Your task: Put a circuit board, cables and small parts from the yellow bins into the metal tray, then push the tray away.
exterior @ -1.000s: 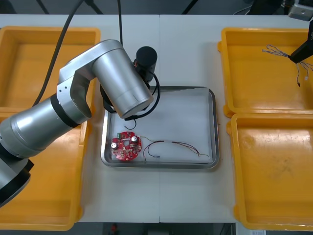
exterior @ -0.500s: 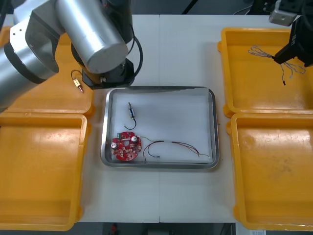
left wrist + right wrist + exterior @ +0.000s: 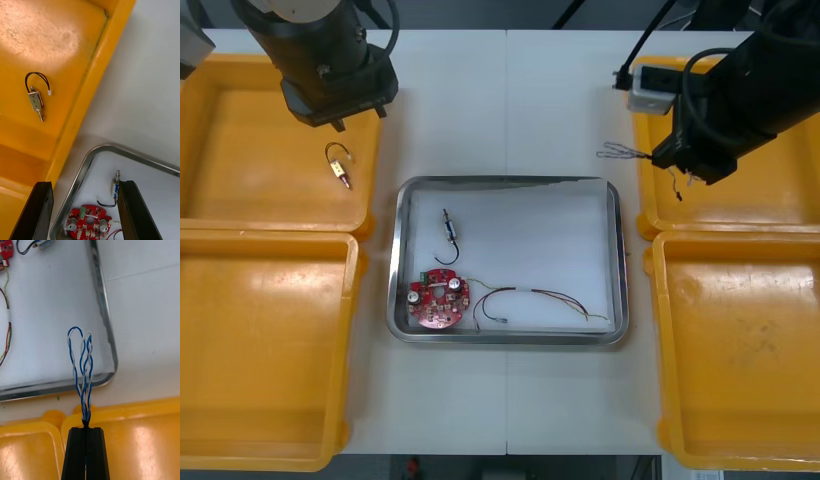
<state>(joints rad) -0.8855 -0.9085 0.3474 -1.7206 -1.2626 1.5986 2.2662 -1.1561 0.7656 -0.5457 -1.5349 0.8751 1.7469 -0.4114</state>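
As right gripper point(image 3: 86, 428) pinches it, twisted blue-white cable point(image 3: 84, 397), looped

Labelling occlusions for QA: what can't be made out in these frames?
Front view: far right yellow bin floor, partly under the right arm.
Right wrist view: twisted blue and white cable, its gripped stretch pinched inside the shut right gripper.
Left wrist view: red circuit board, cut by the edge between the open left gripper fingers.
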